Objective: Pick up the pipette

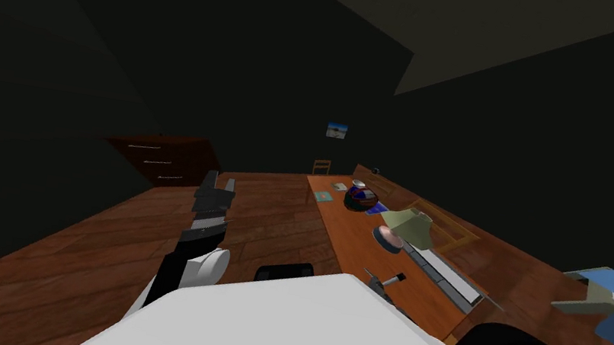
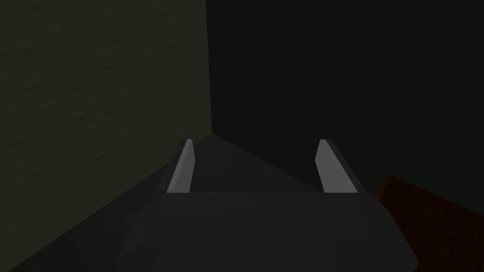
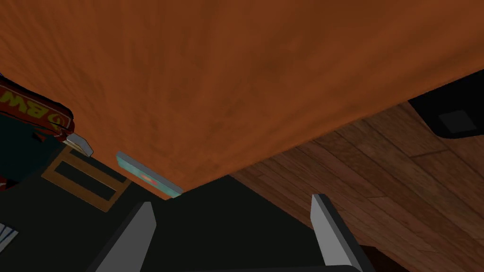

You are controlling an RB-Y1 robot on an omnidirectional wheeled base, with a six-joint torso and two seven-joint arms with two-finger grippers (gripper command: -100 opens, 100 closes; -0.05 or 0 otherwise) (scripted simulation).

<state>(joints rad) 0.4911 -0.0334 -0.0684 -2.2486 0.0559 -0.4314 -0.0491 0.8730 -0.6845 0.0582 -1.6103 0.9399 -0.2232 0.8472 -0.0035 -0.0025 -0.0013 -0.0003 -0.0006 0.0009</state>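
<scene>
The pipette [image 1: 384, 278] is a slim grey rod with a dark end, lying on the near end of the long wooden desk [image 1: 348, 242], just beyond my chest. My left gripper [image 1: 218, 183] is held out over the wooden floor, left of the desk and well away from the pipette. In its wrist view the left gripper [image 2: 255, 140] stands open with nothing between its fingers. My right gripper [image 3: 231, 202] is open too and holds nothing. It looks at the bare orange-brown desk top [image 3: 227, 85] and the desk's edge.
On the desk beyond the pipette lie a grey keyboard [image 1: 445, 274], a pink round thing [image 1: 388, 239], a beige object [image 1: 409, 226], a dark ball-like object [image 1: 361, 199] and a teal book [image 1: 323, 196]. A black object [image 1: 286, 271] sits left of the desk. A dresser [image 1: 161, 159] stands far left.
</scene>
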